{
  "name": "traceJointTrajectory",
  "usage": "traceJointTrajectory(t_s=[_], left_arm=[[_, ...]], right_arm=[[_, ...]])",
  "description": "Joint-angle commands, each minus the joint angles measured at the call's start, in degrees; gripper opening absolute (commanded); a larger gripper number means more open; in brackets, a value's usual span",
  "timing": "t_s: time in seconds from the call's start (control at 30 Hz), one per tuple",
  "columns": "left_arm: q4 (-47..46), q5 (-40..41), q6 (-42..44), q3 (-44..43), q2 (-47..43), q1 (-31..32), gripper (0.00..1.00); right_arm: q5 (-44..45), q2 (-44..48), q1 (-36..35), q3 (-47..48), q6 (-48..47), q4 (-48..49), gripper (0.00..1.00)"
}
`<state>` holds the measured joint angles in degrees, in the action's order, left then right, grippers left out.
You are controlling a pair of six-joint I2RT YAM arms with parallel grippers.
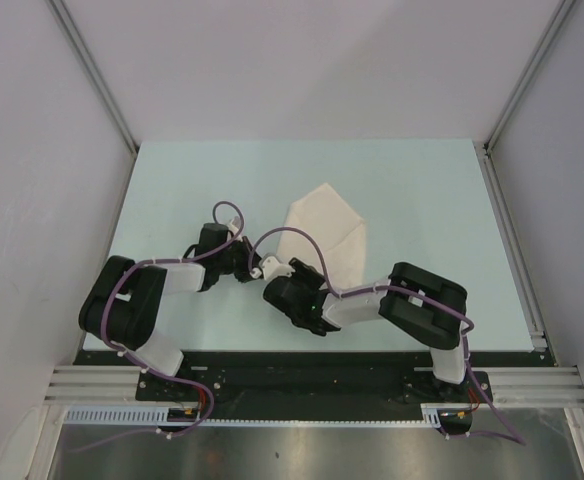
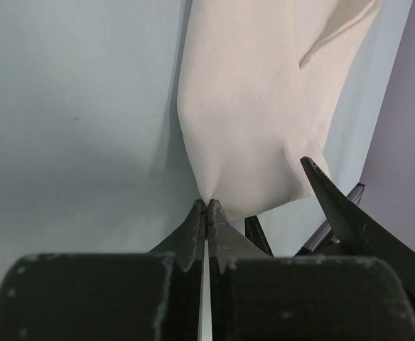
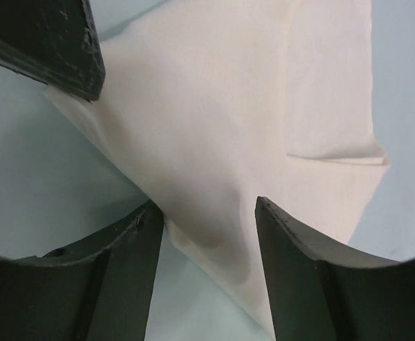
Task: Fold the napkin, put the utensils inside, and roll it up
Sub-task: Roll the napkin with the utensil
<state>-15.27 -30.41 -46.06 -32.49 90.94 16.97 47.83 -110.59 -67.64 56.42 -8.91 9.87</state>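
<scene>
The white napkin [image 1: 327,230] lies partly folded on the pale green table, with its near-left corner lifted. My left gripper [image 1: 259,267] is shut on that corner, seen in the left wrist view [image 2: 207,204] with the cloth [image 2: 243,106] rising from the jaw tips. My right gripper [image 1: 288,286] is open right beside it. In the right wrist view [image 3: 207,206] its jaws stand wide apart, with the napkin's [image 3: 243,106] raised edge between them and untouched on the right side. Both right fingers show in the left wrist view. The dark utensil is out of view.
The table [image 1: 192,180] is walled by pale panels on three sides. An aluminium rail [image 1: 512,240] runs along its right edge. The arm bases sit on a black bar [image 1: 302,370] at the near edge. Both arms crowd the near middle.
</scene>
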Motion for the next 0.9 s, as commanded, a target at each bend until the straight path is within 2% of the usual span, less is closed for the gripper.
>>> traceJointTrajectory(t_s=[0.0,0.1,0.13,0.2,0.23,0.27,0.33,0.37,0.5,0.57,0.7,0.87], left_arm=[[-0.2,-0.5,1.4,-2.4,-2.2,-0.5,0.0],[-0.3,-0.6,1.5,-2.6,-2.0,-0.5,0.0],[-0.3,-0.8,1.6,-2.7,-1.8,-0.5,0.0],[-0.3,-1.3,2.1,-2.9,-1.7,-0.5,0.03],[-0.4,-1.4,2.2,-2.9,-1.8,-0.5,0.08],[-0.4,-1.6,2.4,-2.9,-2.0,-0.6,0.21],[-0.5,-1.6,2.5,-2.7,-2.3,-0.8,0.31],[-0.4,-1.4,2.6,-2.5,-2.6,-1.1,0.4],[0.8,-0.5,3.5,-1.0,-5.1,-2.9,0.49],[1.6,0.8,4.8,-0.4,-6.2,-3.8,0.52],[5.5,3.9,7.8,0.7,-9.4,-4.3,0.57],[7.4,7.3,12.0,3.2,-14.6,-4.3,0.7]], right_arm=[[-0.1,0.5,0.0,-3.2,2.9,-5.1,0.6],[-1.6,0.2,0.0,-3.6,2.6,-4.3,0.54],[-1.8,-0.1,0.0,-3.6,2.1,-4.1,0.45],[-2.7,-1.2,0.2,-3.1,0.6,-4.0,0.38],[-3.5,-1.5,0.6,-2.2,-0.1,-4.5,0.32],[-4.9,-1.7,0.7,-1.8,-0.7,-5.1,0.29],[-8.5,-0.9,1.2,-2.1,-1.5,-5.6,0.2],[-11.5,-0.3,1.4,-2.1,-1.5,-5.7,0.18],[-19.9,3.5,3.3,-1.7,-0.3,-9.7,0.04],[-25.1,4.3,4.7,0.1,-0.4,-14.6,0.0],[-34.2,5.3,7.4,5.3,-0.2,-23.1,0.0],[-50.8,3.7,13.3,13.8,0.9,-36.4,0.0]])
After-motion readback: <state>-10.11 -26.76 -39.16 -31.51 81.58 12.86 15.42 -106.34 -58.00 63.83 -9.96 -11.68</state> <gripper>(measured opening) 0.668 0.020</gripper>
